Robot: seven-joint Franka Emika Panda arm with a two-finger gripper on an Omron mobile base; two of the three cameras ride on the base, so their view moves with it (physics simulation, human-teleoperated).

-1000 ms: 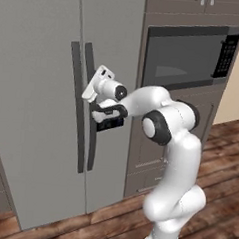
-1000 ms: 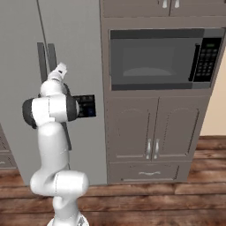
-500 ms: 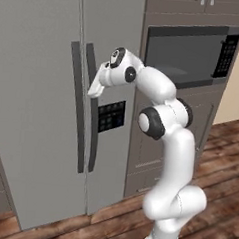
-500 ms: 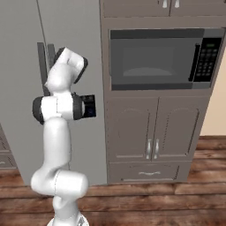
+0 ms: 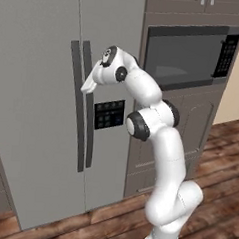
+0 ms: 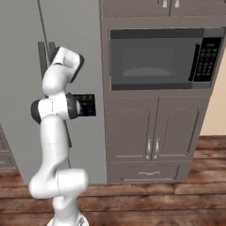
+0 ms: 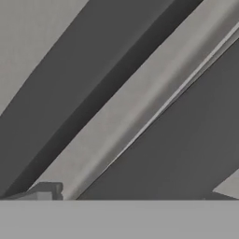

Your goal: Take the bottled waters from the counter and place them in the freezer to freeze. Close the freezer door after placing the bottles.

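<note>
Claw [image 5: 88, 86] sits upper-left of centre in the left base view, right at the freezer [image 5: 42, 112] handles [image 5: 82, 114], tip against the two dark vertical bars. In the hand view I get both handle bars [image 7: 93, 79] running diagonally, very close, with the door seam between them; one grey fingertip [image 7: 44, 190] pokes up at lower left. I can't tell how wide the jaws stand, or whether they've got a bar between them — the view is too tight and the base cameras too coarse.

Freezer fills the left half of the left base view, both doors shut. Black dispenser panel [image 5: 109, 114] just below the claw, right of the handles. In the right base view the arm covers most of the handles.

Built-in microwave [image 6: 163, 57] upper right in the right base view, cabinet doors [image 6: 154, 128] under it, wood floor [image 6: 154, 207] along the bottom.
</note>
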